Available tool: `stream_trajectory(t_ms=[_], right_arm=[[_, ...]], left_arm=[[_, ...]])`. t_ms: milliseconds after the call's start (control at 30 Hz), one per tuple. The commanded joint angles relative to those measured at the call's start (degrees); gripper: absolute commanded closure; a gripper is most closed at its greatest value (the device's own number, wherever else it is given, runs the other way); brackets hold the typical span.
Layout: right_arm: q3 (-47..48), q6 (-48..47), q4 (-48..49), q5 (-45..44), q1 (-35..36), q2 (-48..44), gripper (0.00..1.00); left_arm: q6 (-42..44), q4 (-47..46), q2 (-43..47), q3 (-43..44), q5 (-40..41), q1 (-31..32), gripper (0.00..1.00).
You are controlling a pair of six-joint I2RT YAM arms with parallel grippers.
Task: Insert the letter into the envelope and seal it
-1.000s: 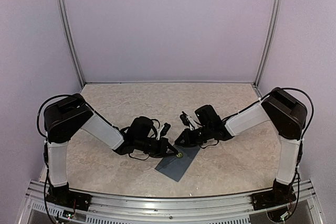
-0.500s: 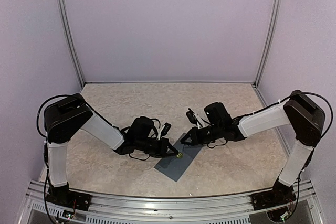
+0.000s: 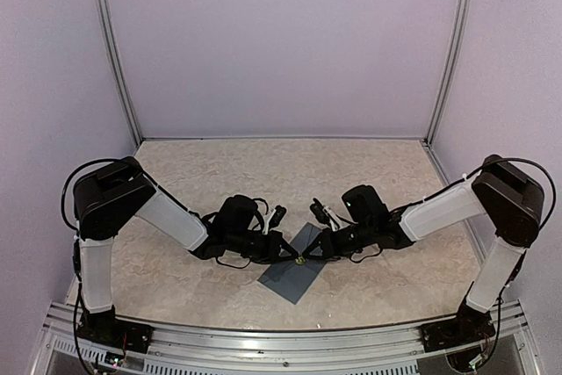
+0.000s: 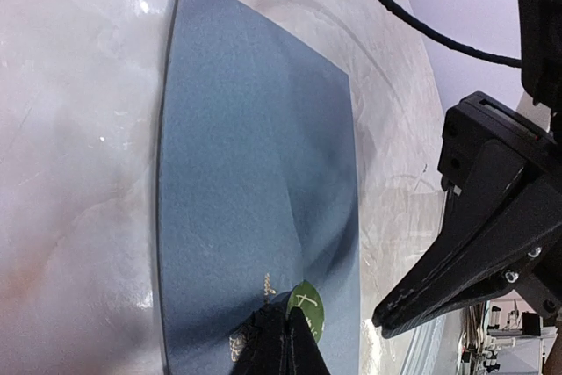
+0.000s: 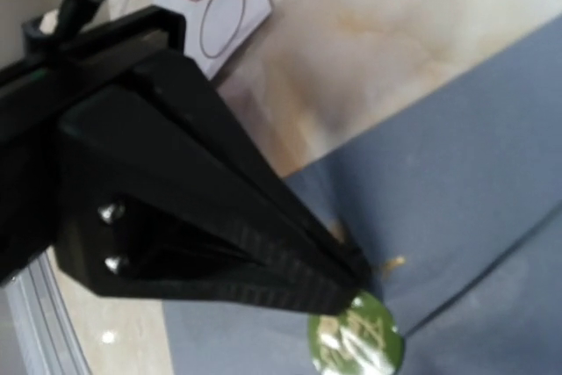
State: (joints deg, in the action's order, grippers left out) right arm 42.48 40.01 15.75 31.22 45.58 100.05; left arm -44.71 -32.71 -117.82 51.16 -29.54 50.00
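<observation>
The slate blue-grey envelope [image 3: 290, 278] lies flat near the table's front, between both arms; the left wrist view shows it with its flap folded down [image 4: 255, 173]. A round green sticker [image 4: 306, 306] sits at the flap's tip. My left gripper [image 4: 285, 344] is shut, its tips resting on the sticker's edge. The right gripper [image 4: 385, 316] hovers just right of the green sticker, shut with nothing in it. In the right wrist view the left gripper [image 5: 351, 287] fills the left side, above the sticker [image 5: 356, 340]. The letter is hidden.
A white strip with red-outlined circles [image 5: 219, 6] shows beyond the envelope in the right wrist view. Cables hang off both wrists near the grippers. Metal posts and lilac walls enclose the back and sides.
The right gripper has swung in towards the green sticker and closed its small gap. The left arm and envelope have not moved.
</observation>
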Motion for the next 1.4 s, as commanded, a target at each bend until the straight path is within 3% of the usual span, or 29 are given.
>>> stream_trajectory(t_ms=[0, 467, 633, 733, 767, 967, 1367], right_arm=[[1.88, 0.59, 2.31, 1.39, 0.67, 2.83, 1.00], [2.02, 2.21, 0.51, -2.03, 0.65, 8.30, 1.00], [0.15, 3.10, -0.41, -3.47, 0.59, 8.63, 1.00], [-0.20, 3.22, -0.70, -3.83, 0.63, 8.85, 1.00], [-0.16, 3.18, -0.72, -3.84, 0.68, 8.95, 1.00], [0.96, 3.20, -0.57, -3.48, 0.63, 9.75, 1.00], [3.93, 3.23, -0.27, -3.02, 0.63, 11.97, 1.00]], left_arm=[[1.20, 3.09, -1.18, 0.03, 1.93, 0.61, 1.00], [2.38, 4.94, 0.16, 0.54, 3.11, 0.71, 1.00], [5.22, 10.70, 5.35, 0.74, 7.43, 0.76, 0.79], [6.10, 13.34, 7.99, 0.26, 9.68, 1.18, 0.74], [6.27, 13.58, 8.36, -0.05, 9.70, 1.42, 0.74], [6.20, 13.57, 6.67, -1.27, 8.04, 2.49, 1.00], [8.34, 18.11, 3.06, -1.65, 10.78, 2.95, 1.00]])
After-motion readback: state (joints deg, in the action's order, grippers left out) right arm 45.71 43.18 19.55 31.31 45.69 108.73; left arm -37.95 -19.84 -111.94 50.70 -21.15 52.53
